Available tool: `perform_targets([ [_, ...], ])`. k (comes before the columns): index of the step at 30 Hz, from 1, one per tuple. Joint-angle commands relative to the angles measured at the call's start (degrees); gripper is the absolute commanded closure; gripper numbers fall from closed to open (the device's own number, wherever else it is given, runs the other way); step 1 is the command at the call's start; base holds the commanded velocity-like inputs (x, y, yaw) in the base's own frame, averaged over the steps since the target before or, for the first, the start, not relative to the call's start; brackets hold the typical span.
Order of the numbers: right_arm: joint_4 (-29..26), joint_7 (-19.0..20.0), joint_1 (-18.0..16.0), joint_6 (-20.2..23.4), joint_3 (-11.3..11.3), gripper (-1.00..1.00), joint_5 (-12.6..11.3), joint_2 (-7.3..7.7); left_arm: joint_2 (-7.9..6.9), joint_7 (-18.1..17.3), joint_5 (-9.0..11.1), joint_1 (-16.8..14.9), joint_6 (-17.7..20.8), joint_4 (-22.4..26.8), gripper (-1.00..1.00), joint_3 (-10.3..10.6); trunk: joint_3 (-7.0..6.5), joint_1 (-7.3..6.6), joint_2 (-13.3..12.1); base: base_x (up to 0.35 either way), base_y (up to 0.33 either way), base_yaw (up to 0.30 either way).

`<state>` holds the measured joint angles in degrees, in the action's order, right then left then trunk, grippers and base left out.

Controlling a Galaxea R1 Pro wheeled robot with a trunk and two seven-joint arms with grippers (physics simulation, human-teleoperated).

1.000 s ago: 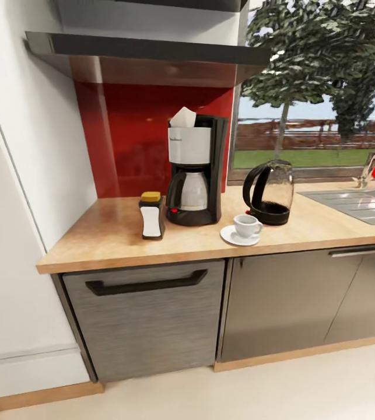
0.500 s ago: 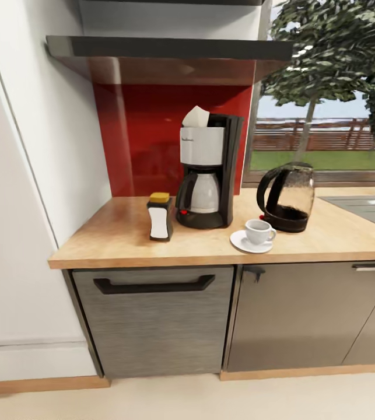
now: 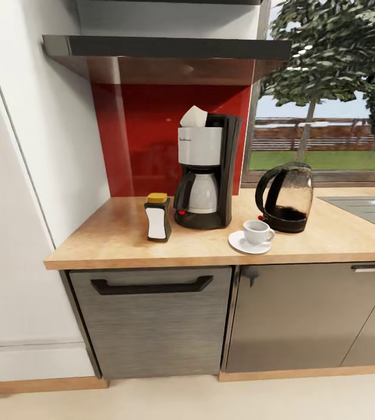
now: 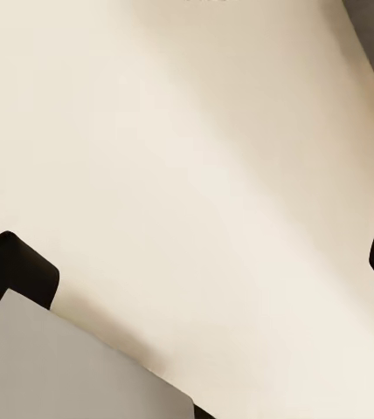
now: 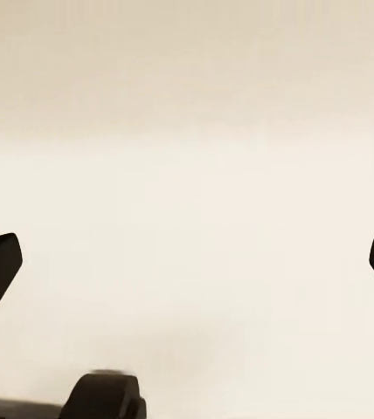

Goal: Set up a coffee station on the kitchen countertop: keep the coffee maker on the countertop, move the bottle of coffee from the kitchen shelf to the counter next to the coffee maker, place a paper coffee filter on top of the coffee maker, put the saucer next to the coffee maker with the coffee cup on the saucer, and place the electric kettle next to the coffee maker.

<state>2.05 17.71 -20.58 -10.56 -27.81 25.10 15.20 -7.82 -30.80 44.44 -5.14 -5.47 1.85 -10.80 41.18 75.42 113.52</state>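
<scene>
Now everything for the coffee station is sitting on the countertop (image 3: 111,233). The coffee maker (image 3: 204,175) is standing near the back edge, by the red wall. The paper coffee filter (image 3: 193,117) is poking up on top of it. The bottle of coffee (image 3: 158,217) is standing just beside the machine, on the side toward the counter's left end. The saucer (image 3: 239,245) is lying near the front edge with the coffee cup (image 3: 258,231) sitting on it. The electric kettle (image 3: 286,197) is standing just behind them, beside the machine.

The left gripper (image 4: 187,279) is pointing at the pale floor with its fingers wide apart and holding nothing. The right gripper (image 5: 187,262) is doing the same.

I think the job is looking done. If anything needs a nudge, the kettle is glass and could break, so its black handle is the best place to hold. The cup is small and could slip. The filter is very light and soft.
</scene>
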Motion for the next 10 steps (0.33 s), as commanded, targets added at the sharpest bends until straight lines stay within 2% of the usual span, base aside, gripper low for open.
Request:
perform_targets([
  [1,0.2,0.0,-0.1,-0.3,-0.5,-1.0,0.5,-0.58,0.0,-0.2,-0.4,0.0,-0.2,-0.1,-1.0,-0.5,0.06,-0.01,0.0,0.0,0.0,0.0],
  [6,0.2,0.0,-0.1,-0.3,-0.5,-1.0,0.5,-2.61,0.0,-0.2,-0.4,0.0,-0.2,-0.1,-1.0,-0.5,0.06,-0.01,0.0,0.0,0.0,0.0],
  [10,0.2,0.0,-0.1,-0.3,-0.6,-1.0,0.5,-3.34,0.0,-0.2,-0.4,0.0,-0.2,-0.1,-1.0,-0.4,0.06,-0.01,0.0,0.0,0.0,0.0],
])
